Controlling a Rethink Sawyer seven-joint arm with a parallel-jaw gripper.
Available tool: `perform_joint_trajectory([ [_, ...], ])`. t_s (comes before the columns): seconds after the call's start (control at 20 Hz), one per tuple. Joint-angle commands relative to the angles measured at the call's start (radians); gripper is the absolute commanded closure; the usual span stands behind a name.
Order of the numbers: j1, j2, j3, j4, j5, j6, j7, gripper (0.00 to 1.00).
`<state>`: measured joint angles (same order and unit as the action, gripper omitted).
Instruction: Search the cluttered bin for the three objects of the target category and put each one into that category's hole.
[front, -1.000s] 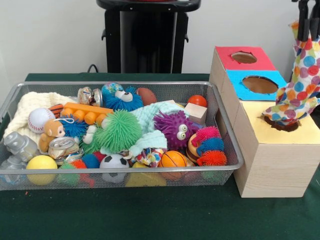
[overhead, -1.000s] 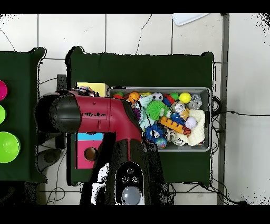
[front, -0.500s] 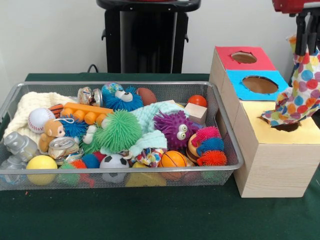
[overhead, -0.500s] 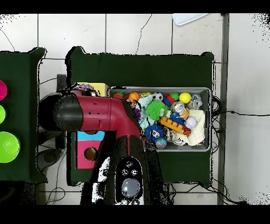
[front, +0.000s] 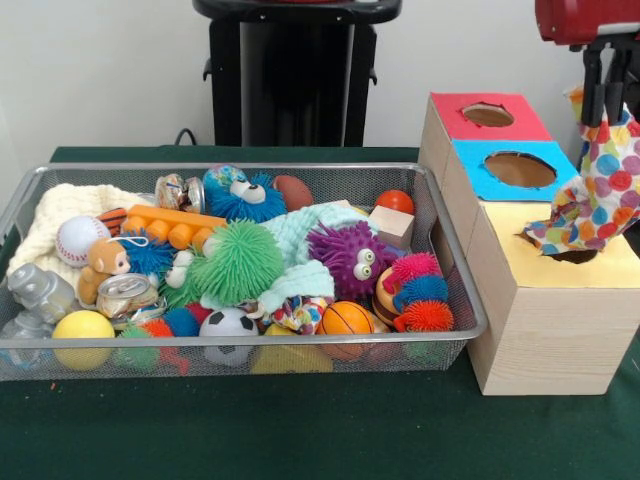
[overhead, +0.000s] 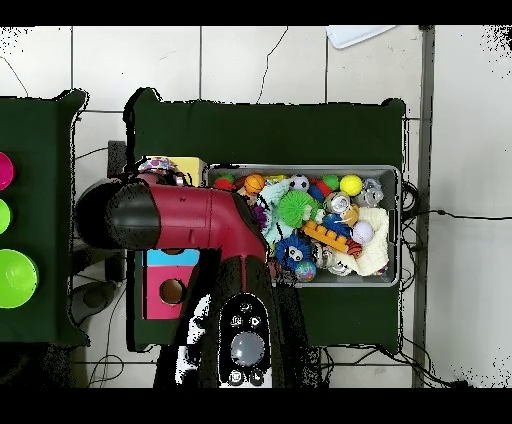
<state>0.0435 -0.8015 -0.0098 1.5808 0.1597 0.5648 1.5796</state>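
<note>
From the front, my claw (front: 607, 105) grips the polka-dot cloth (front: 596, 195) at its top; its lower end hangs at the yellow hole (front: 568, 252) of the wooden box (front: 545, 330), just beside the wire bin (front: 455, 300). From overhead, my arm (overhead: 175, 215) covers part of the box and part of the bin (overhead: 395, 225) beside it.

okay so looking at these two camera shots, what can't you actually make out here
- Claw: overhead the arm covers it.
- Yellow hole: the cloth hangs over it in the front view.
- Bin bottom: toys piled on top hide the lower layers.
- Box: the arm covers part of it overhead.
</note>
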Motion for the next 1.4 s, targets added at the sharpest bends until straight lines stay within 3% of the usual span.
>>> perform_joint_trajectory([
  [0.05, -0.016, 0.044, 0.055, 0.099, -0.024, -0.045, 0.131, 1.00],
  [0.9, -0.016, 0.064, 0.031, 0.165, -0.082, -0.135, 0.121, 1.00],
  [1.4, 0.031, 0.114, -0.036, 0.127, -0.105, -0.150, 0.149, 1.00],
])
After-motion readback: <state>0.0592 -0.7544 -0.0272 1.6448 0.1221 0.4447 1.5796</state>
